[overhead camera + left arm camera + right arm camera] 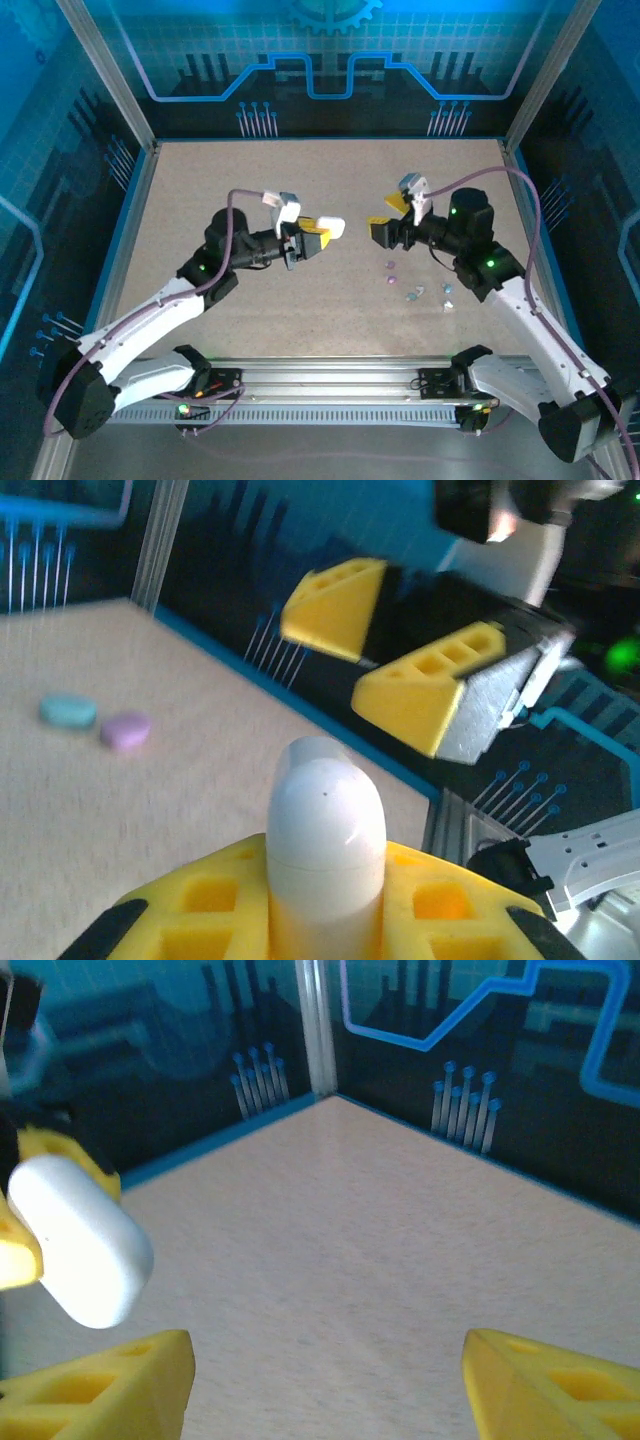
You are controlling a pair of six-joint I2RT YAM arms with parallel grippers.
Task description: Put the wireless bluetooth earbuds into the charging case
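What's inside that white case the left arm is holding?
The white case is closed: you see its smooth shell with a seam across it, pinched between the left arm's yellow fingers. The lid covers the inside, so its contents are hidden.

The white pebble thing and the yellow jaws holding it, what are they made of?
The white case is probably hard plastic, smooth and glossy: light glints on its rounded top. The yellow jaws look like matte plastic: a dull surface with hollow pockets.

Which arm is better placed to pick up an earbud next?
Right: the right gripper is open and empty, with the earbuds lying on its side of the table, well below it; the left gripper is shut on the white case.
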